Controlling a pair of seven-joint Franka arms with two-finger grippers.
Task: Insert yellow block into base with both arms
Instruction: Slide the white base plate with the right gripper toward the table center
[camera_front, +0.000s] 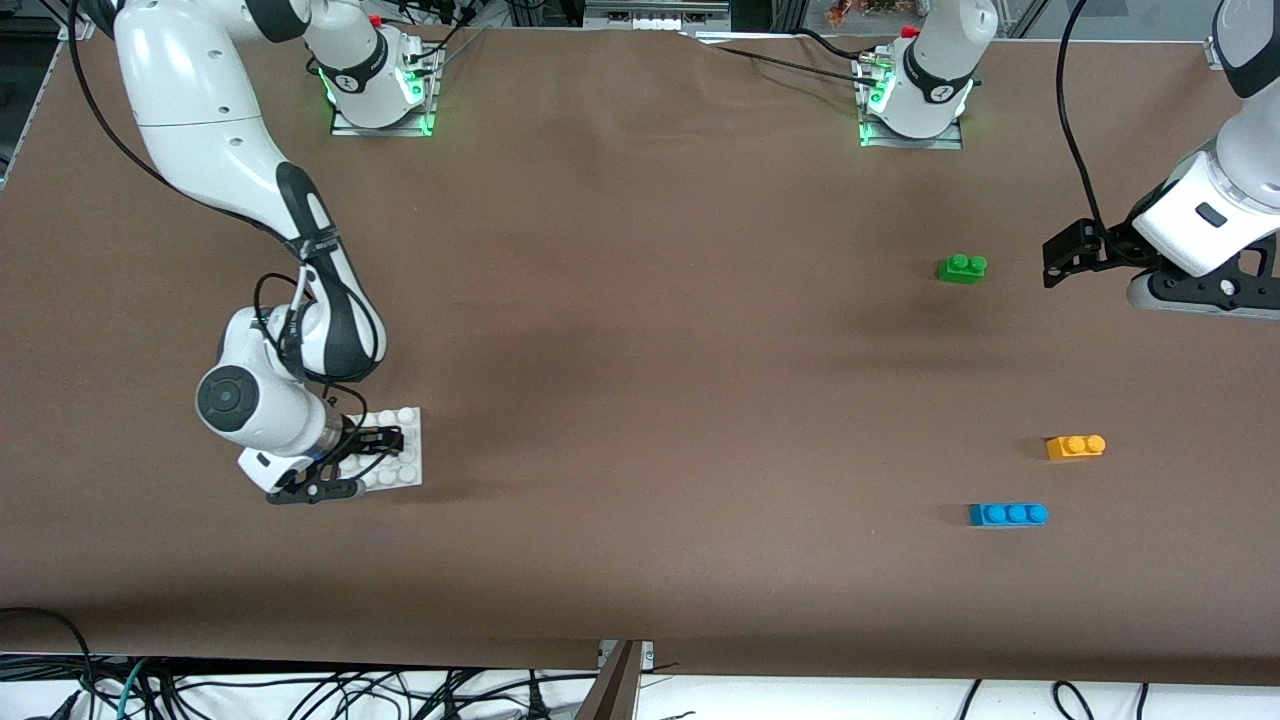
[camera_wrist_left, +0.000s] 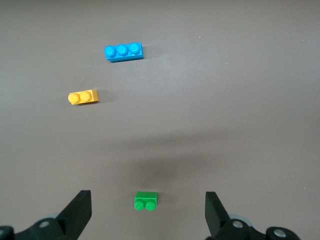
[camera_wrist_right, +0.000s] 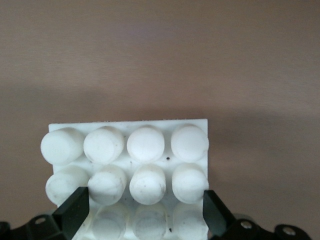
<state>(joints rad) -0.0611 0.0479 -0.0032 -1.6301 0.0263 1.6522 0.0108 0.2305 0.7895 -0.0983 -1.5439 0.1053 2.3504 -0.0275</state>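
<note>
Evidently yellow block (camera_front: 1076, 447) (two round studs) sits upright.

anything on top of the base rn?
No brick on the base: bare studs only. The right end effector is down over it, fingers open astride the plate, hiding some studs in the front view.

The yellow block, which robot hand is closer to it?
The left. The left gripper hangs open above the table beside the green brick, at the yellow block's end. The right gripper straddles the base, open, at the right arm's end.
</note>
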